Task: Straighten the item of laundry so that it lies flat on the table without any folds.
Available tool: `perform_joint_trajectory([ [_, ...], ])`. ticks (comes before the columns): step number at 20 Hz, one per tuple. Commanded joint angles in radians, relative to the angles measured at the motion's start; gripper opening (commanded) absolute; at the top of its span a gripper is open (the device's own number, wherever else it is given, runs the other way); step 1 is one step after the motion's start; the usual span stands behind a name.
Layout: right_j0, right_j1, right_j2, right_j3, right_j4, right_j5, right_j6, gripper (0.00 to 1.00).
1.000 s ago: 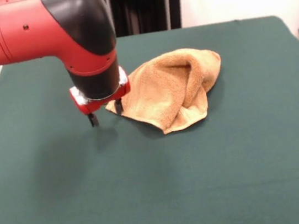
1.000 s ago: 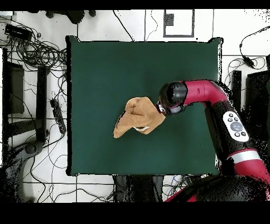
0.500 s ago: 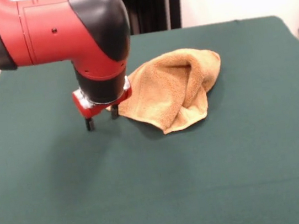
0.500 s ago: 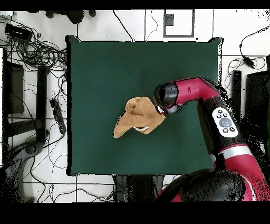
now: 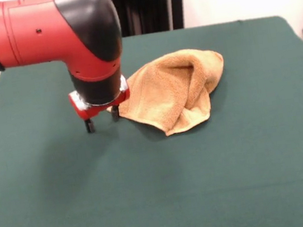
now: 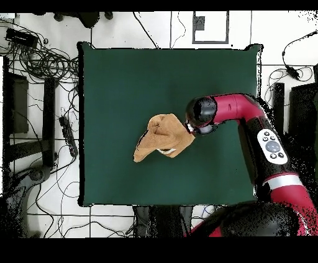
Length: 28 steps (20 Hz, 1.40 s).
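**One crumpled towel, one spread claw beside it**

Two dark fingertips showed only in the front view, where the gripper (image 5: 102, 119) hung left of centre with its jaws apart and empty, one tip at the towel's (image 5: 175, 89) left corner. The towel lay bunched and folded at the frame's middle. From overhead the arm's (image 6: 239, 111) black wrist hid the fingers; the towel (image 6: 163, 138) sat mid-table. The green table (image 5: 234, 181) was otherwise bare. Overhead, cables (image 6: 43, 59) tangled on the pale floor at left.
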Motion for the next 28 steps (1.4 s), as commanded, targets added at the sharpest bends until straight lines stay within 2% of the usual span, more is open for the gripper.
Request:
perform_joint_trajectory([
  [1,-0.007,0.066,0.066,0.061,0.008,-0.160,-0.158,1.00],
  [6,-0.024,-0.005,0.091,0.125,0.059,-0.179,-0.145,1.00],
  [10,-0.035,-0.005,0.100,0.145,0.095,-0.159,-0.164,1.00],
  [17,-0.026,0.028,0.087,0.128,0.094,-0.146,-0.188,1.00],
  [28,-0.046,-0.008,0.126,0.167,0.157,-0.155,-0.179,1.00],
])
